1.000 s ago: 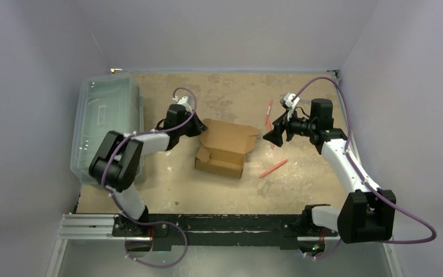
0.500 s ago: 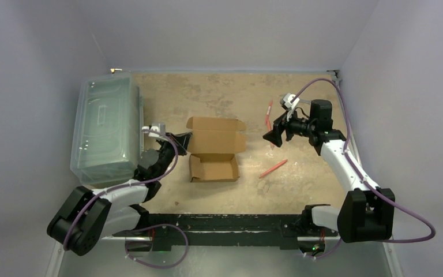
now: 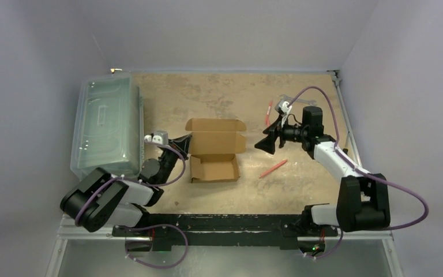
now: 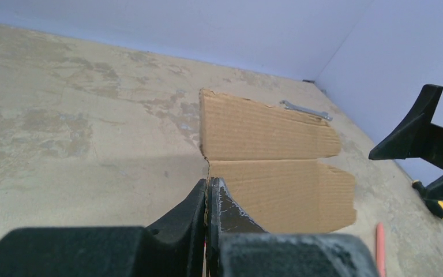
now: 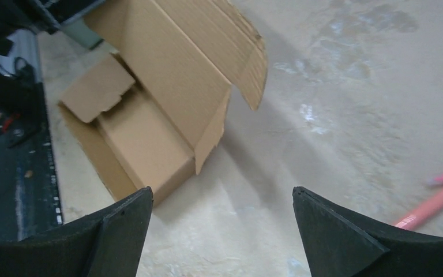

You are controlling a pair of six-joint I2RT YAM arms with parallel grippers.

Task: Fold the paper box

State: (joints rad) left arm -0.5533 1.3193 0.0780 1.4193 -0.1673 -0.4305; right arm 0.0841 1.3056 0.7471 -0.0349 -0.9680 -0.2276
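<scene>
We see the box [image 3: 213, 167] mid-worktop [image 3: 231, 98], its tray facing up and its lid laid back. Our left tool [image 3: 184, 142] reaches in high above the worktop, pinched onto the box's left edge. Our right tool [image 3: 263, 144] hovers near its right side, jaws wide apart.

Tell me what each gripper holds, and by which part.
The left gripper pinches the brown corrugated cardboard box at the side edge of its open lid. The right gripper is open and holds nothing.
</scene>
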